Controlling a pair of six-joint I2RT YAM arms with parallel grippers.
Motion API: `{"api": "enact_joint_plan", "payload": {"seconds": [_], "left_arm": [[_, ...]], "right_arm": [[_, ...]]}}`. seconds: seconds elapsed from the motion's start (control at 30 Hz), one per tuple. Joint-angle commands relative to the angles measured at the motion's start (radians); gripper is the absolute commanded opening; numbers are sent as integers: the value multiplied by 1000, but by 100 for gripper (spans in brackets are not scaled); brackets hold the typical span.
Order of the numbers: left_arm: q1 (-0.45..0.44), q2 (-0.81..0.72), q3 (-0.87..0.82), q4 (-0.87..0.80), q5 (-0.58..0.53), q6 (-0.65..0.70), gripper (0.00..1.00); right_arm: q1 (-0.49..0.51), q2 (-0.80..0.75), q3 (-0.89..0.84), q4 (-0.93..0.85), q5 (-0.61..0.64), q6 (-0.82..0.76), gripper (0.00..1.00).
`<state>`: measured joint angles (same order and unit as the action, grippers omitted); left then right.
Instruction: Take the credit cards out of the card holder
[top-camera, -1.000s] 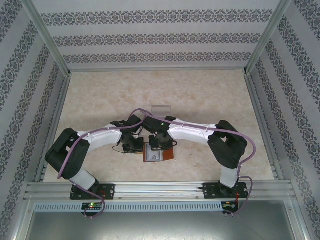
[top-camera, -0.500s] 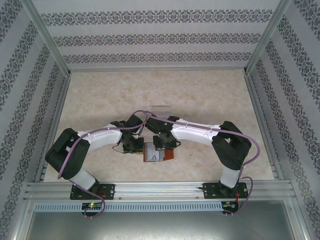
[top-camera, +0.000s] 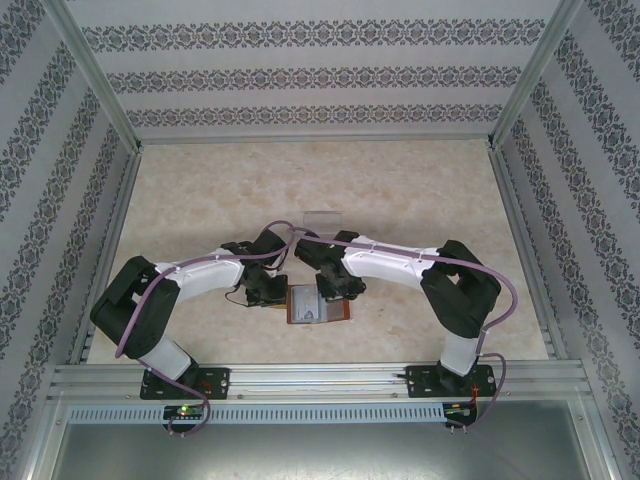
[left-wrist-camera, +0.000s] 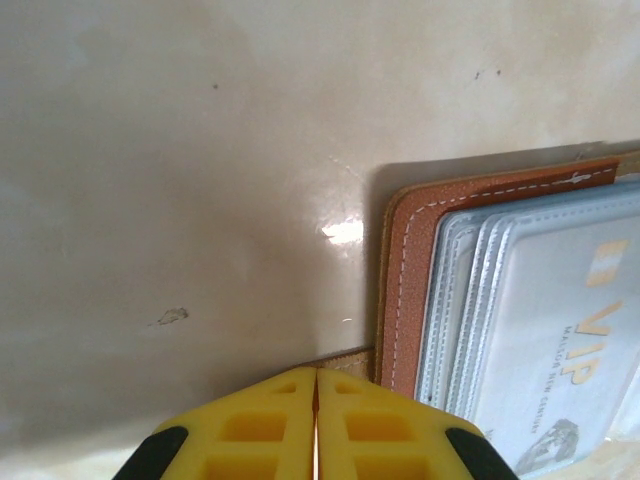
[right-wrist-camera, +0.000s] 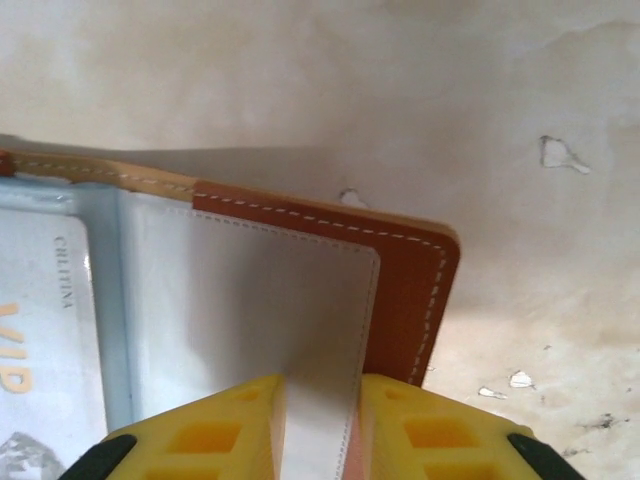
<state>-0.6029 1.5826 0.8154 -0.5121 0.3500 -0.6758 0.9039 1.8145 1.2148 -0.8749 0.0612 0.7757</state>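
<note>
My left pincer (left-wrist-camera: 316, 372) is closed, its two yellow fingers pressed flat together. A thin tan strap tab (left-wrist-camera: 345, 358) runs from their tips to the reddish-brown stitched leather card holder (left-wrist-camera: 405, 280); I cannot tell whether the tab is pinched. The holder lies open and flat on the table just beside these fingers. In its layered grey-blue clear pockets sits a pale whitish rectangular card (left-wrist-camera: 570, 340) with gold "VIP" lettering, tucked in.

My right pincer (right-wrist-camera: 322, 385) stands slightly open, a narrow gap between its yellow fingers, over the holder's other half. The pale grey stitched inner panel (right-wrist-camera: 250, 300) shows in that gap; whether the fingers touch it I cannot tell. The rounded leather corner lies just past the right-hand finger, and the card's edge shows at the far left of this wrist view.

From above, my left pincer (top-camera: 268, 290) is at the holder's (top-camera: 315, 308) left edge and my right pincer (top-camera: 335, 285) at its far right part; the black wrists cover its far edge. Farther back, apart from the arms, stands a small clear plastic box (top-camera: 322, 217).

The glossy pale beige marbled tabletop (top-camera: 400, 190) carries small scuffs and chipped specks. Wallpaper walls (top-camera: 320, 70) with dark floral bands enclose it, with aluminium posts at the corners and an aluminium rail (top-camera: 320, 378) along the near edge.
</note>
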Motion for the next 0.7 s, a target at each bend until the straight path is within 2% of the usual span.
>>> {"api": "enact_joint_plan", "payload": {"seconds": [0.0,0.27,0.67], "left_arm": [[-13,-17,5,-41,-7,11,8],[-12,-65,22,-52,-3,-3,8],[-17,-98,61,-1,94,-45,8]], "right_arm": [[-16,21,-12,-41,37,-26,29],[-25,-24,-13,-52,41,-30,31],[-26,-120,-20,-14,-13,-11,27]]}}
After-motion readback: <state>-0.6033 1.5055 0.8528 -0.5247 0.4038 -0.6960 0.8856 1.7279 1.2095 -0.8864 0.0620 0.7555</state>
